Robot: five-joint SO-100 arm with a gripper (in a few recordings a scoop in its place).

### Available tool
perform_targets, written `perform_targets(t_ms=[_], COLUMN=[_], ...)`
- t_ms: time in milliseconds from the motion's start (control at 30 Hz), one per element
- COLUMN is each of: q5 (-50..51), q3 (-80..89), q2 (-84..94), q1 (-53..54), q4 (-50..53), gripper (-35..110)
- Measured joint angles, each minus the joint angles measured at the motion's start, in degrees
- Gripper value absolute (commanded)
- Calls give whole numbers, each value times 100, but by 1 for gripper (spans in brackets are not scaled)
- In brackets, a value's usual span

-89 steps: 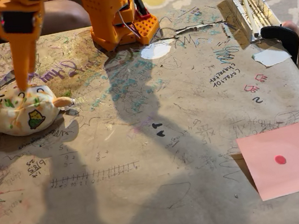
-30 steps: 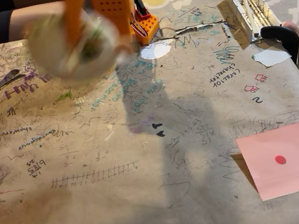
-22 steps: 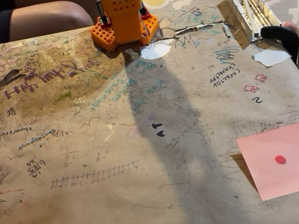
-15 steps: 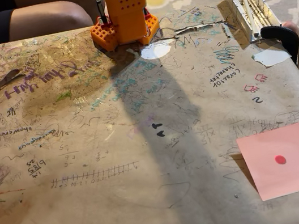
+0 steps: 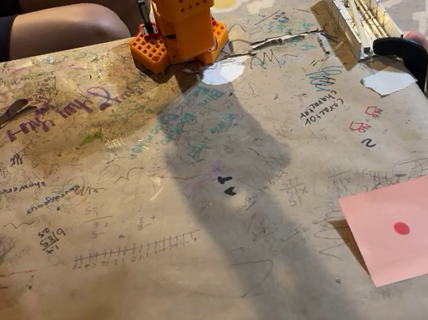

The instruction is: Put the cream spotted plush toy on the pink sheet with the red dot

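The pink sheet with the red dot (image 5: 405, 228) lies flat near the table's front right, with nothing on it. The orange arm's base (image 5: 177, 26) stands at the table's far edge, and the arm rises out of the top of the picture. The cream spotted plush toy and the gripper are out of view above the frame. A long dark shadow of the arm runs down the middle of the table.
The table (image 5: 126, 224) is covered in scribbled paper. A small white paper scrap (image 5: 388, 80) and a black clamp (image 5: 403, 51) sit at the right edge, behind them a metal rack (image 5: 354, 15). A person's leg (image 5: 52, 29) shows behind the table at the far left.
The gripper lifted the plush off the table's left side, swung it up and to the right, and carried it out of the top of the picture. The pink sheet has not moved.
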Motion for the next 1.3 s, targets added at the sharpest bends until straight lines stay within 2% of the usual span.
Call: perform_targets(t_ms=[67,100,200,267,333,400,467,533,667,767,900,1100,1300], q5=[18,-44,-527,-800,-1037,-1362,-1415,-1608,-1942,-2197,-2153,-1468,-1178], q3=[-967,-1556,-3410,-4526,-5423,-5941,-5440,-3990,-624,1230,2470,3639,4799], q2=[-1626,-2443,-4931,-5862,-5379,-4280,-3120,-2127,-352,1213,2813,3516,3999], q1=[-97,-176,-281,-246,-202,-255,-255,-246,-123,70,457,1661,2004], q4=[-44,193,1872,2848,3059,2417,1292,659,940,1222,1424,949,413], gripper=[34,40,41,39,38,37,37,36,31,20,0,0,0])
